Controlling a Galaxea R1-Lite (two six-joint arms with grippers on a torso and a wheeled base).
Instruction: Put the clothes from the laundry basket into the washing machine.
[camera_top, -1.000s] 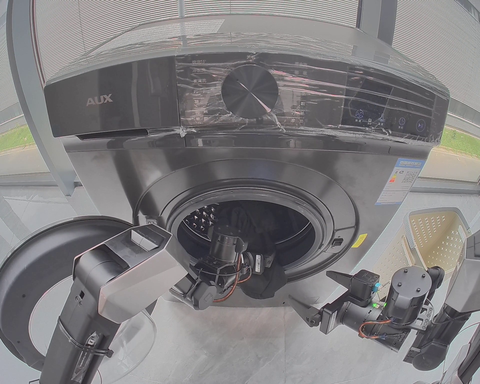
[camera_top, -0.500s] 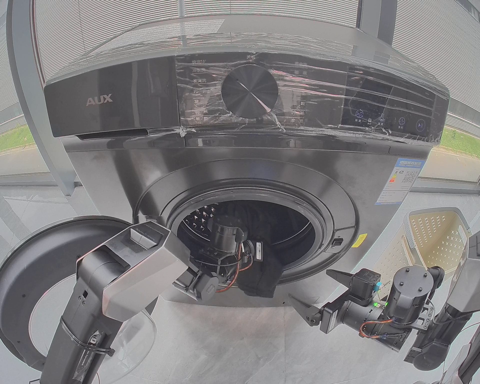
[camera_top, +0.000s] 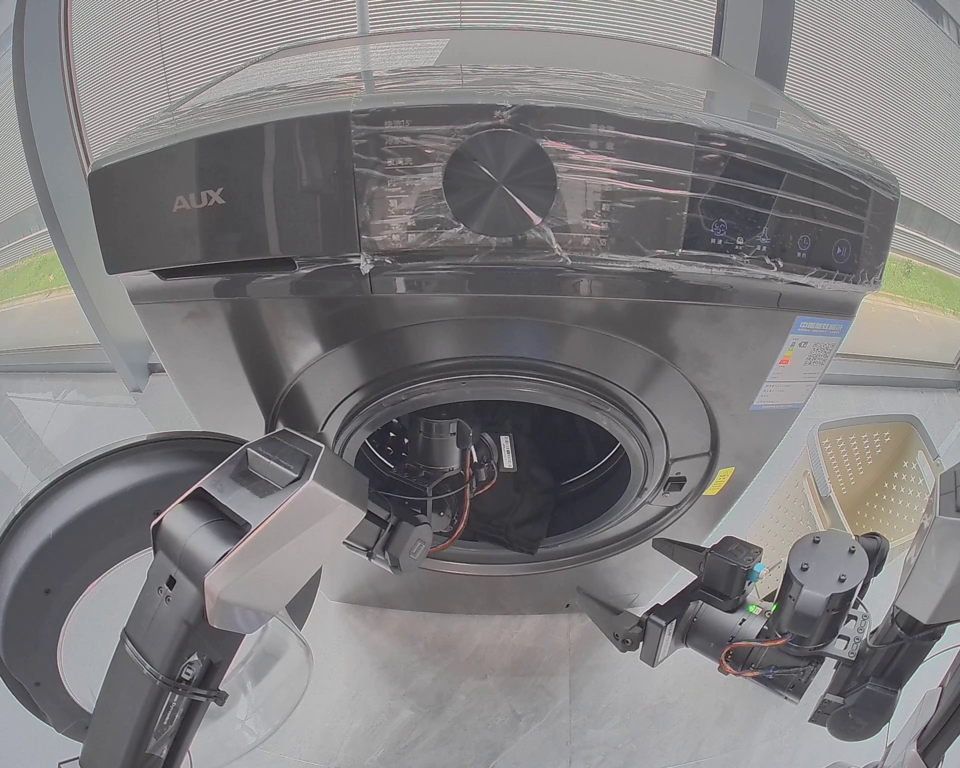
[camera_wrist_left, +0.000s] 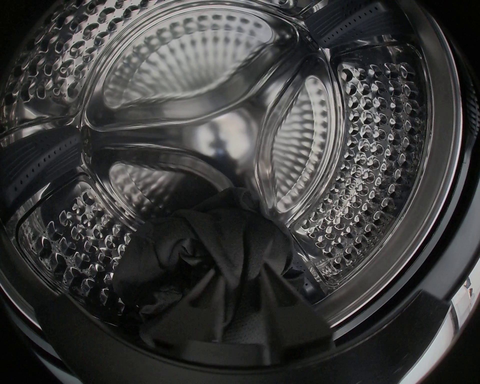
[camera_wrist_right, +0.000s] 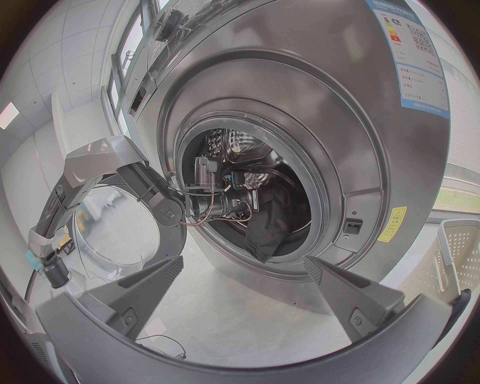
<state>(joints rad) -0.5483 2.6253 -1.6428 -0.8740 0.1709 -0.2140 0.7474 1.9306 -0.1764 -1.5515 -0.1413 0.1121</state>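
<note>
**Loading step, seen from in front of the machine.** The left end effector (camera_top: 495, 462) sits inside the mouth of the washing machine (camera_top: 250, 340). A dark garment (camera_top: 520, 500) trails from its tip, but whether it grips the cloth cannot be told. Most of the garment lies bunched on the floor of the drum (camera_wrist_left: 380, 150), near the front. One flap drapes over the door seal (camera_top: 600, 545) and hangs outward.

The step in hand appears to be the deposit. To do it well, carry the cloth deeper before letting go, so that the hanging flap clears the seal. Draw the arm back along the centre of the opening — limp fabric snags easily on a wrist cable.

The right end effector (camera_top: 625, 578) hangs low before the machine, spread wide and holding nothing. The laundry basket (camera_top: 880, 470) stands beside it.

*Materials:*
- The garment is soft, matte and heavily creased.
- The drum is polished steel, dimpled with perforations and ribbed by smooth paddles.
- The basket is pale, rigid plastic with a perforated wall.
- The round door (camera_top: 60, 540) stands open, with a clear bowl at its centre.
</note>
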